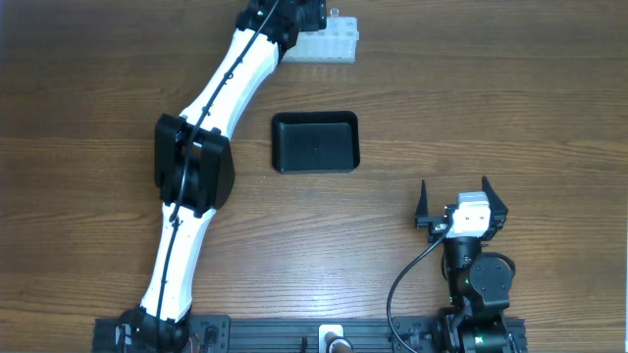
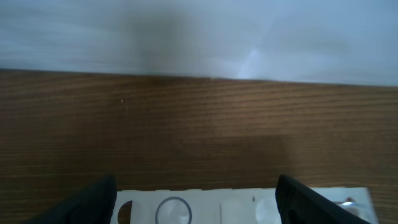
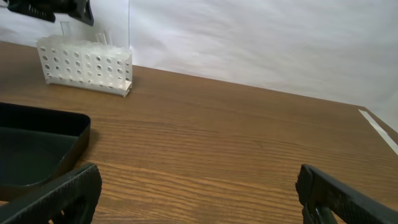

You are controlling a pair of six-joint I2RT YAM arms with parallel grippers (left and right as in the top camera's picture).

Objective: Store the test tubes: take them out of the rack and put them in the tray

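White rack (image 1: 324, 44) sits at the upper centre of the top view; you see the left jaws spread open over it, a test tube (image 2: 173, 210) mouth between them. Black tray (image 1: 315, 143) lies mid-frame. Note the right jaws standing open at lower right, well apart from both.

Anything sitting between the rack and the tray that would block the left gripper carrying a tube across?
Nothing visible. Only bare table separates the rack from the tray, and the left gripper sits open right above the rack.
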